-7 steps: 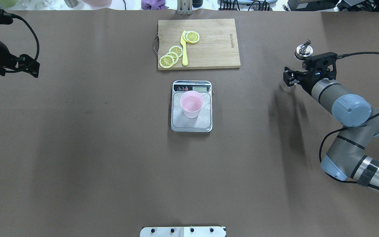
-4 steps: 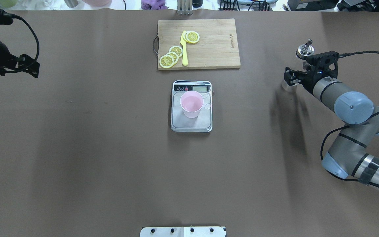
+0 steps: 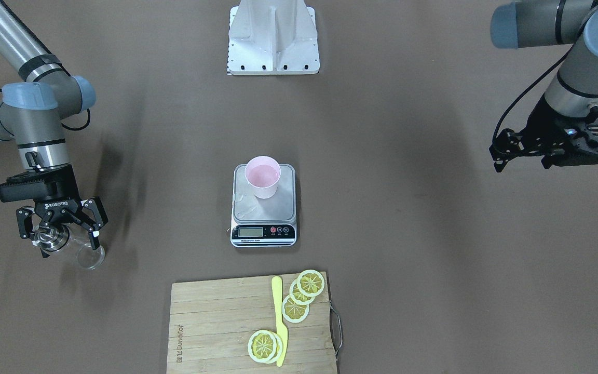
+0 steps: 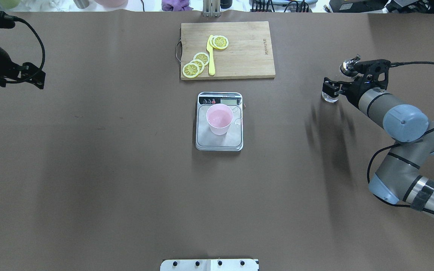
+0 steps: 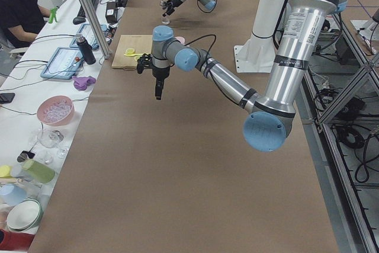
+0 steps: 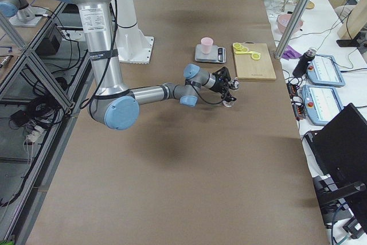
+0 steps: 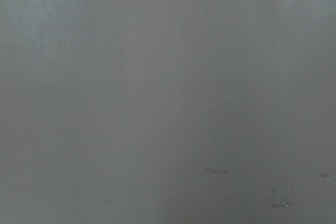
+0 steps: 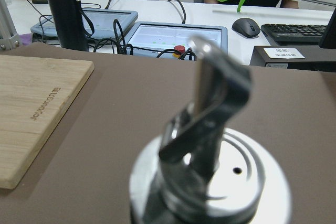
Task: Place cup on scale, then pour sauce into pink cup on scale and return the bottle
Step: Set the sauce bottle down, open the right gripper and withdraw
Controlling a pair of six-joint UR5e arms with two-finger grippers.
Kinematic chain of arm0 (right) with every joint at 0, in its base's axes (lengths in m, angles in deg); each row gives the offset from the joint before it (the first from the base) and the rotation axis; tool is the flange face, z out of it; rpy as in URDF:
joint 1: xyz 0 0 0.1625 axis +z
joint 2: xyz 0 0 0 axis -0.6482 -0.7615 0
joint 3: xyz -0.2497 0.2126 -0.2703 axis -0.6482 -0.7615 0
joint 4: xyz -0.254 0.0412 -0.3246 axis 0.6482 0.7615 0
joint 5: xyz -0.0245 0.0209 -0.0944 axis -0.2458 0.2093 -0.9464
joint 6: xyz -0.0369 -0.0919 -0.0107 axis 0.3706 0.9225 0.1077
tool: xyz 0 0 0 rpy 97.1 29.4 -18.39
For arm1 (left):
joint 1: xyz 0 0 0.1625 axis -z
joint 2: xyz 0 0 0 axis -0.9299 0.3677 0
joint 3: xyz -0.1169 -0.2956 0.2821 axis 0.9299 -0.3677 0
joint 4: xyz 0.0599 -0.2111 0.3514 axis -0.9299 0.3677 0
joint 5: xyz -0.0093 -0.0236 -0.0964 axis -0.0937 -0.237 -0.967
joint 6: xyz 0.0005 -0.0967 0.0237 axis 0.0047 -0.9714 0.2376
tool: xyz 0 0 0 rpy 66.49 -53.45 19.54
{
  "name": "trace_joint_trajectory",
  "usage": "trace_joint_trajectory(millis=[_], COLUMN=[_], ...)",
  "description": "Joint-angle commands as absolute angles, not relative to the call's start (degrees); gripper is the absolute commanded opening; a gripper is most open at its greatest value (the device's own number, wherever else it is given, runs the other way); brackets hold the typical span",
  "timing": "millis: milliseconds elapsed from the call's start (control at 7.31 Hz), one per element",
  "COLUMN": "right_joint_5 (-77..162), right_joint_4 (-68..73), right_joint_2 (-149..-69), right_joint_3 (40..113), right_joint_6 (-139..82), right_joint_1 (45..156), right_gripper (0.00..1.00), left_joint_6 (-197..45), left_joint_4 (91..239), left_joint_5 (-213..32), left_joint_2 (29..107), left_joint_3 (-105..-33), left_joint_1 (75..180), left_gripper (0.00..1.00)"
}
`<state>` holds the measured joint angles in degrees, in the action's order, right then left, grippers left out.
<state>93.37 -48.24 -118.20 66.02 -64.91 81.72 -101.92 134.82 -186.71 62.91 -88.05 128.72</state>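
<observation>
Where the bottle stands: lower left of the front-facing view, upright, base at or just above the table, well apart from the scale. You are setting it back, I judge.
Right claw: open around the bottle, one finger on each side.
Left claw: parked at the right edge, out of the way. You cannot tell whether it is spread or clenched.
Cup: on the scale's plate, away from the display, so the pour is weighed.
Writing: "ROBOTIQ" on the right claw. You cannot read the cutting board stamp or the scale's display.

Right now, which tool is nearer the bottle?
Right. The right tool brackets the bottle; the left tool hangs far across the table, beyond the scale.
</observation>
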Motion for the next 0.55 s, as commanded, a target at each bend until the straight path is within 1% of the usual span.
trace_joint_trajectory(millis=[0, 137, 410], right_joint_5=[93.3, 93.4, 94.0], right_joint_4=[-48.4, -48.8, -49.1], right_joint_2=[-118.8, -121.3, -125.6], right_joint_3=[66.8, 68.4, 74.8], right_joint_6=[-66.0, -66.0, -66.2], right_joint_1=[81.7, 81.5, 80.1], right_gripper=[1.0, 1.0, 1.0], left_joint_6=[-101.9, -101.9, -101.9], left_joint_4=[134.8, 134.8, 134.8], left_joint_5=[-186.7, -186.7, -186.7], left_joint_2=[62.9, 62.9, 62.8], left_joint_3=[-87.9, -87.8, -87.7], left_joint_1=[128.7, 128.7, 128.7], left_gripper=[0.99, 0.99, 0.99])
